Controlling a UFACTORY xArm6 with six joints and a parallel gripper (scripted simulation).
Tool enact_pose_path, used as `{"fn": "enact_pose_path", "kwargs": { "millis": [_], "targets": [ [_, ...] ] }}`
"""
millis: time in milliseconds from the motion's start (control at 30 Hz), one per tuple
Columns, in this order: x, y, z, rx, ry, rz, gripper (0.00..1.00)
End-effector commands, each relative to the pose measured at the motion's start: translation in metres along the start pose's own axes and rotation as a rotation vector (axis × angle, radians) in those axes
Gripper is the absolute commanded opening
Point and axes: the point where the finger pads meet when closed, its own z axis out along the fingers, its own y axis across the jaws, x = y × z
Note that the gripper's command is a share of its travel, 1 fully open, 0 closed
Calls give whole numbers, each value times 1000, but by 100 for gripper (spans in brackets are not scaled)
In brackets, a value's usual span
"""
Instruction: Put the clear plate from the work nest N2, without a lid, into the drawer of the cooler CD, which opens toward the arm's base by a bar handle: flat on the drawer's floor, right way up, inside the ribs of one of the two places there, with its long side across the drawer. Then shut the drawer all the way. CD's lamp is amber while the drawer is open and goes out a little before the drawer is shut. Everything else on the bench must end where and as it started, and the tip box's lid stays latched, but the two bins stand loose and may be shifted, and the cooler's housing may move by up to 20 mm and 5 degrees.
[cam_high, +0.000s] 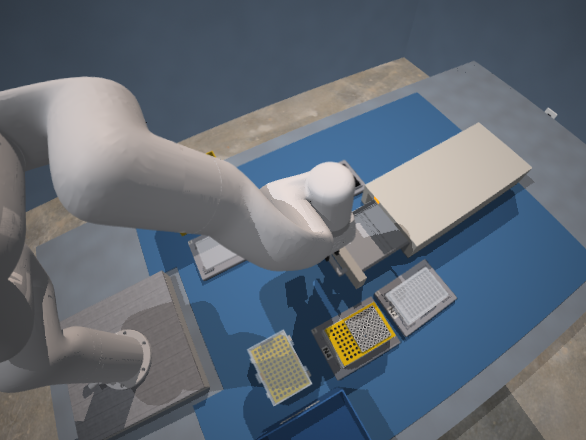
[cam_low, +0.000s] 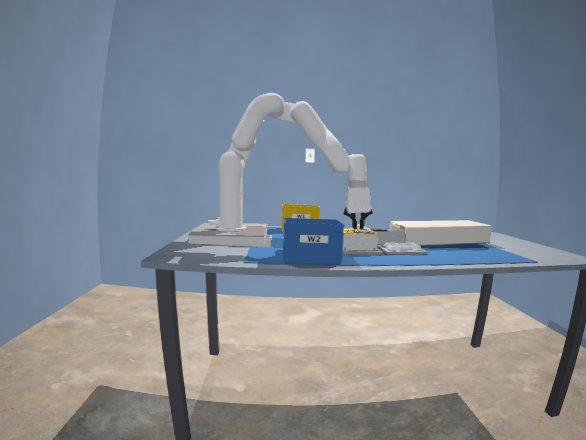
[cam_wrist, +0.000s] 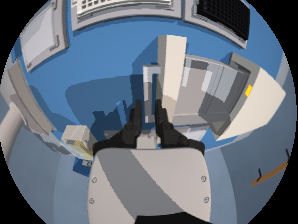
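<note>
The clear plate (cam_high: 420, 295) (cam_low: 401, 246) sits without a lid in work nest N2 (cam_high: 452, 296). The cooler's drawer (cam_wrist: 192, 95) stands pulled out of the beige housing (cam_high: 450, 185) (cam_low: 445, 232) (cam_wrist: 265, 102). No plate shows on the visible part of its floor. The lamp (cam_high: 376, 200) (cam_wrist: 248, 90) is amber. My gripper (cam_wrist: 148, 107) (cam_low: 358, 229) points down at the drawer's front panel (cam_wrist: 172, 70) (cam_high: 355, 272). Its fingers stand partly open, one on each side of the bar handle (cam_wrist: 146, 82), with no clear grip on it. The arm hides much of this in the top view.
The yellow tip rack (cam_high: 370, 330) in N4 stands beside N2. A clear-lidded yellow box (cam_high: 280, 367) and blue bin W2 (cam_high: 325, 420) (cam_low: 314, 252) are nearer the base. Yellow bin W1 (cam_low: 300, 210) is behind. Nests with a white plate (cam_wrist: 125, 6) and black plate (cam_wrist: 222, 17) lie beyond.
</note>
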Motion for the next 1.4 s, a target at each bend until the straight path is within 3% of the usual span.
{"fn": "enact_pose_path", "kwargs": {
  "millis": [0, 1367],
  "targets": [
    [1, -25, 23, 67, 1, -1, 21],
    [1, -32, 22, 67, 1, -1, 21]
  ]
}}
